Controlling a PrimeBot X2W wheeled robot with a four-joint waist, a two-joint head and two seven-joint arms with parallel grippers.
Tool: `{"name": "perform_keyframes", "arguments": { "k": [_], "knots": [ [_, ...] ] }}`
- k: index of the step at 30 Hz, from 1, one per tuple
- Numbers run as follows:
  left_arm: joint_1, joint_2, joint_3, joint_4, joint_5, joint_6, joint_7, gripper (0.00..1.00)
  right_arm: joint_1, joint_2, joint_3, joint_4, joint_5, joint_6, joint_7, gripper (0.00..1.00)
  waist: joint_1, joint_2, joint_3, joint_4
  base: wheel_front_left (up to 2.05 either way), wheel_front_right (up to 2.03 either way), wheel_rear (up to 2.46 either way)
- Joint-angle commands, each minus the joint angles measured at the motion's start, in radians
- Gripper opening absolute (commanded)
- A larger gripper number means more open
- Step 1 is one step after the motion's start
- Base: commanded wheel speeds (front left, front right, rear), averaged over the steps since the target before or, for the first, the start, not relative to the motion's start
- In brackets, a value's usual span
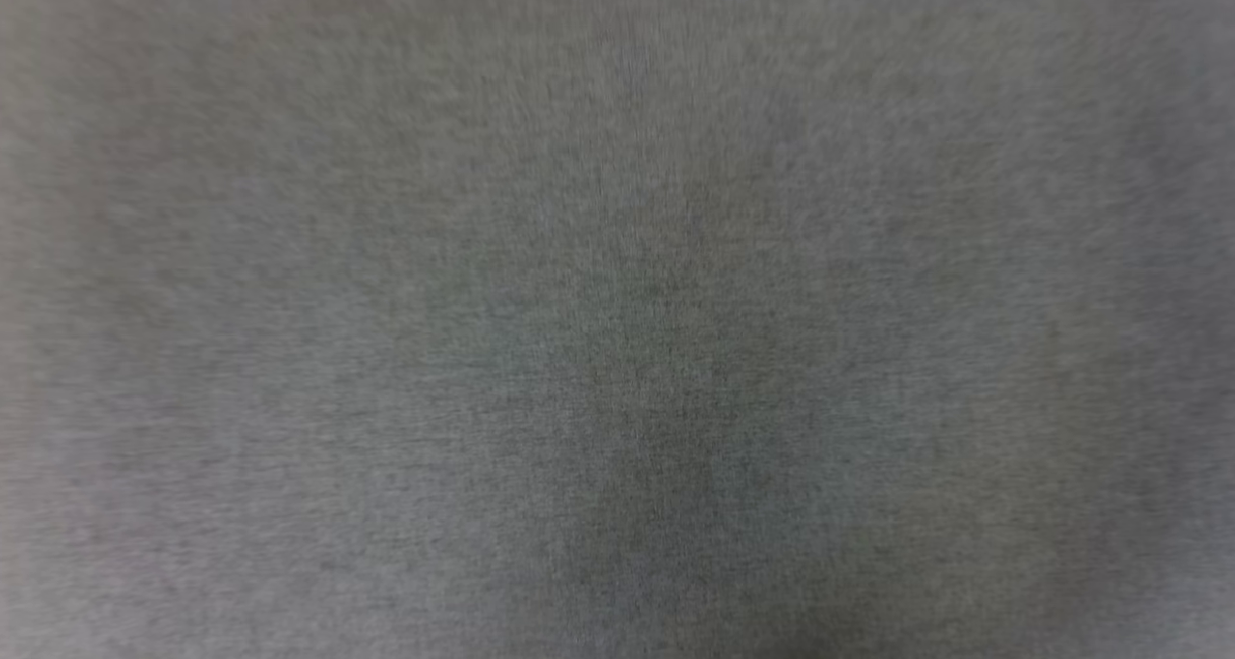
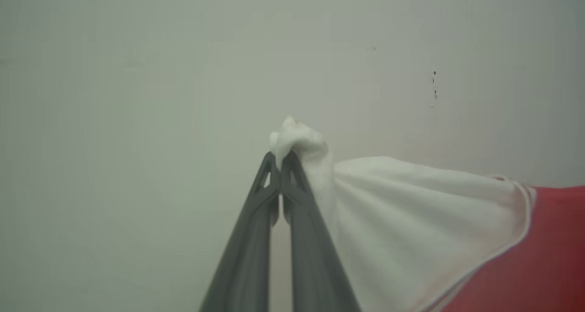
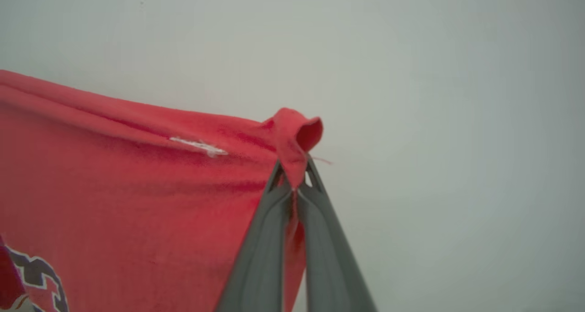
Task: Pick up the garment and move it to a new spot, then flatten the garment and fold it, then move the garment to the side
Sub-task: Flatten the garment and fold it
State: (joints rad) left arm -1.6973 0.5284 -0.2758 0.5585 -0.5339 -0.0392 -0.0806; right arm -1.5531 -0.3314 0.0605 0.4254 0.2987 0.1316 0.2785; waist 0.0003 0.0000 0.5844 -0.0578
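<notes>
My left gripper (image 2: pixel 279 159) is clamped on a bunched white sleeve of the soft red jersey-style shirt (image 2: pixel 548 257) with white sleeves. My right gripper (image 3: pixel 295 177) pinches a corner of its red body. The shirt spans between them, lifted. Where over the desk, I cannot tell. I judge the pick-up done; setting down, flattening, folding and moving aside remain.
</notes>
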Motion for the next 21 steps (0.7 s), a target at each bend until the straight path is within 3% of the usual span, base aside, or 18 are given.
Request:
{"name": "perform_keyframes", "arguments": {
  "k": [1,12,21],
  "knots": [
    [-0.025,0.014,0.007,-0.005,-0.002,0.007,0.009,0.00,-0.042,-0.001,0.010,0.010,-0.007,-0.002,-0.011,0.00,-0.0003,0.0000,0.118,-0.007,0.00,0.00,0.00],
    [-0.009,0.022,0.012,0.007,-0.022,0.005,-0.003,0.00,-0.170,0.012,0.121,0.140,0.046,-0.002,-0.078,0.00,-0.0003,0.0000,0.261,-0.002,0.00,0.00,0.00],
    [0.118,-0.030,0.008,0.131,-0.071,-0.034,-0.090,0.00,-0.069,-0.007,0.215,0.292,0.129,-0.002,-0.164,0.00,-0.0003,0.0000,0.213,0.021,0.00,0.00,0.00]
  ]
}}
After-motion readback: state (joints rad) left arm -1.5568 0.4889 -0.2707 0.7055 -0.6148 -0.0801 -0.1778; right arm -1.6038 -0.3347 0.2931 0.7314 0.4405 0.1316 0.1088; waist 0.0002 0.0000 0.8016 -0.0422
